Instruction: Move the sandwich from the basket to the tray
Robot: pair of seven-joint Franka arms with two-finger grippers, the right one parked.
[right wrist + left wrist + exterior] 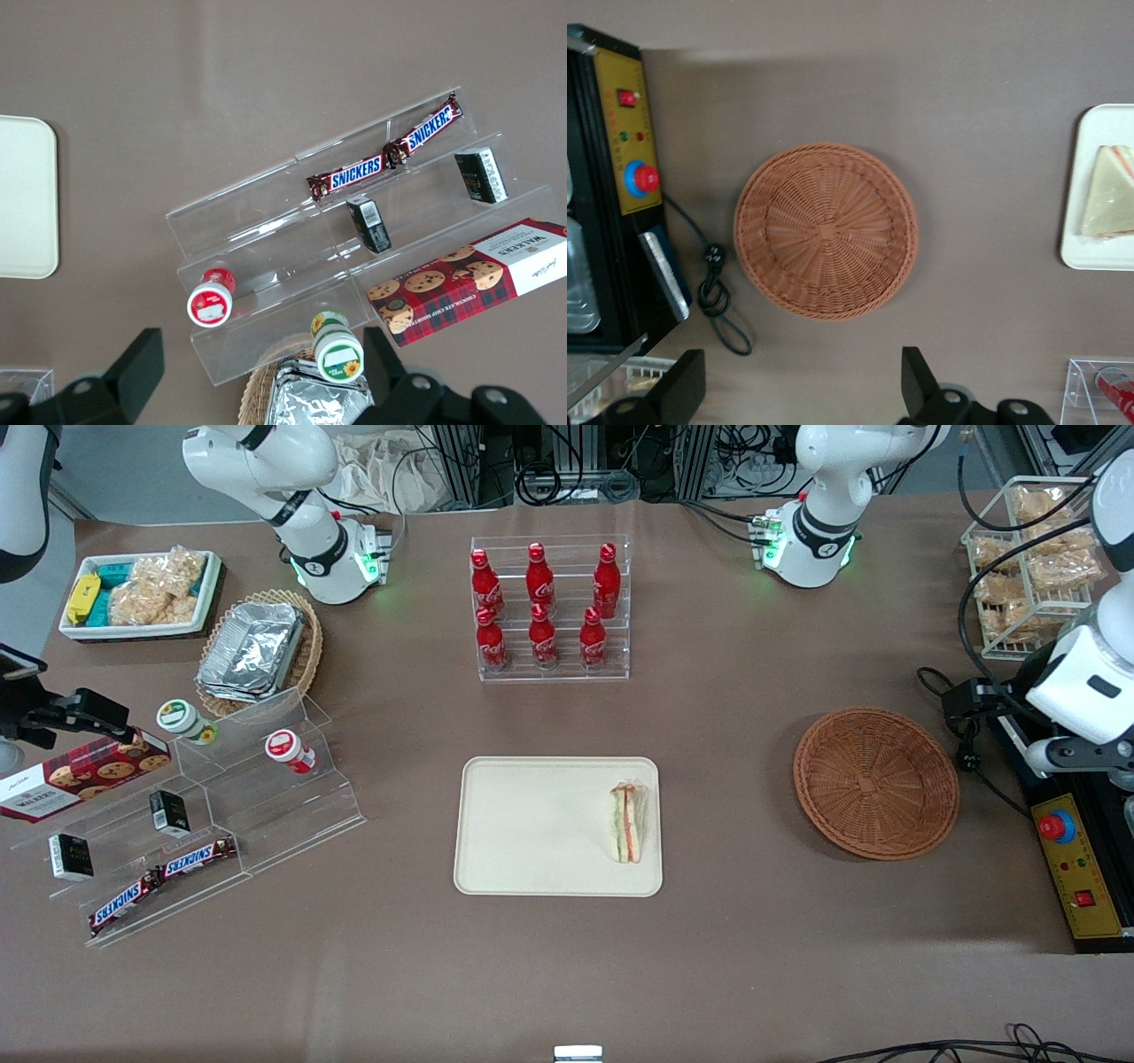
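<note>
On the tray [532, 824] — sandwich [627, 822], well apart from gripper [802, 390].

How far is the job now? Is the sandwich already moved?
It looks done: the sandwich lies on the tray, near its edge toward the working arm's end. The basket holds nothing. The claw is open and holds nothing, above the table beside the basket. Nothing seems left except perhaps parking the arm.
</note>
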